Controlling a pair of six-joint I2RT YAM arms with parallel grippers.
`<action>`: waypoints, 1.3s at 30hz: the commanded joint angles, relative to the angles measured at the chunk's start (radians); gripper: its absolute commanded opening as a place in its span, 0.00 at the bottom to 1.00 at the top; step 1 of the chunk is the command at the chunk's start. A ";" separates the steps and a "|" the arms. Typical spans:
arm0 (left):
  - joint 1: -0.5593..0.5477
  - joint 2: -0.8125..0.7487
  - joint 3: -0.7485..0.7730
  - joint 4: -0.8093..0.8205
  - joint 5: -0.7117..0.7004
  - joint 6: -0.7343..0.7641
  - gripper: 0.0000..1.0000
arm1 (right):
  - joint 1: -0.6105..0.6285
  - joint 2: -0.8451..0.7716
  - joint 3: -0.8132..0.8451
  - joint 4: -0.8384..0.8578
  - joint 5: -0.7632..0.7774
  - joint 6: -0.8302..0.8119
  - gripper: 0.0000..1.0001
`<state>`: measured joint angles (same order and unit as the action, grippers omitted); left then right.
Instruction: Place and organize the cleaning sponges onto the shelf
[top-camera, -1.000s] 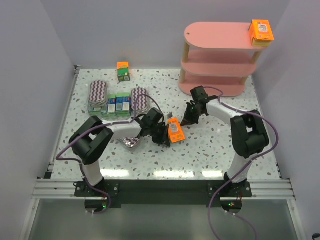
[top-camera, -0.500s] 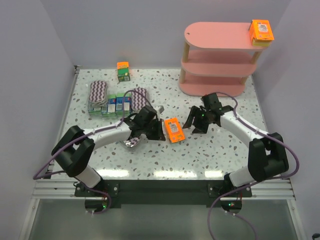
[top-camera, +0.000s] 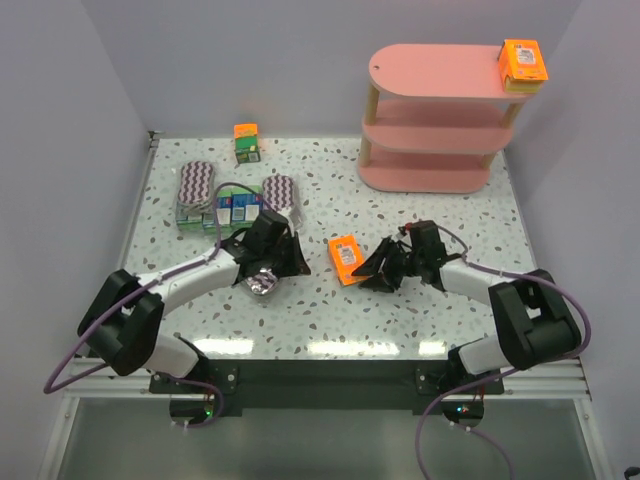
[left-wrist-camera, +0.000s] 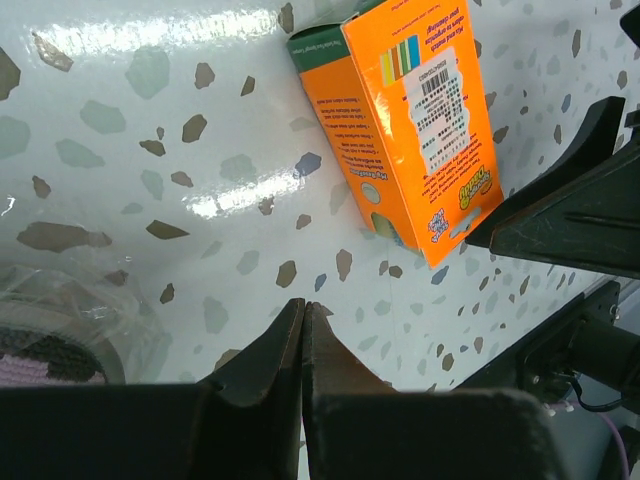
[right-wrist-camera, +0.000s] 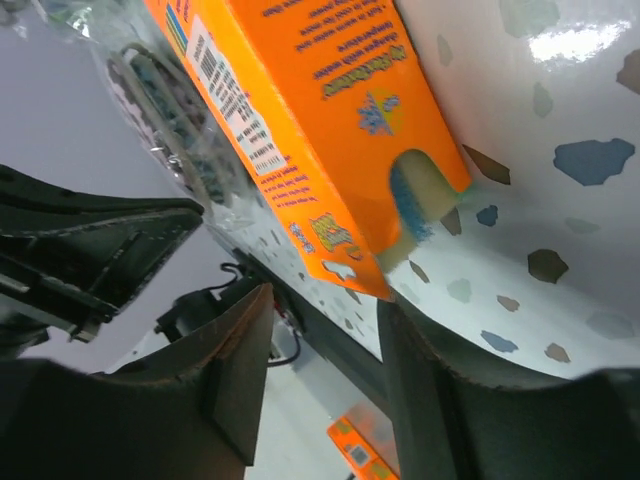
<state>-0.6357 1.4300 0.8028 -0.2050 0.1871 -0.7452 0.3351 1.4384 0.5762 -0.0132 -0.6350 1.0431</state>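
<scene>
The right claw (right-wrist-camera: 322, 300) is spread, an orange rectangular cardboard pack (right-wrist-camera: 310, 130) just ahead of its tips. The left claw (left-wrist-camera: 303, 310) is pressed together.

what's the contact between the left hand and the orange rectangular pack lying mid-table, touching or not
Apart. The left wrist view shows bare speckled table between the shut left hand and the orange rectangular sponge pack.

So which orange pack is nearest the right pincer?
The orange pack lying flat mid-table, before the right pincer. The shelf-top pack and the far-edge pack are well away.
</scene>
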 joint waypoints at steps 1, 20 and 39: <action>0.002 -0.040 -0.017 0.003 -0.002 -0.019 0.05 | -0.002 0.026 -0.058 0.273 -0.016 0.161 0.48; 0.011 -0.146 -0.083 -0.030 -0.011 -0.036 0.03 | -0.013 0.008 -0.147 0.515 -0.022 0.330 0.00; 0.045 -0.158 0.044 -0.082 -0.003 -0.011 0.02 | -0.323 -0.114 0.732 0.037 -0.146 0.354 0.00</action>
<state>-0.6010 1.2945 0.8013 -0.2726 0.1822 -0.7666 0.0719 1.2495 1.1580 0.1215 -0.7521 1.4067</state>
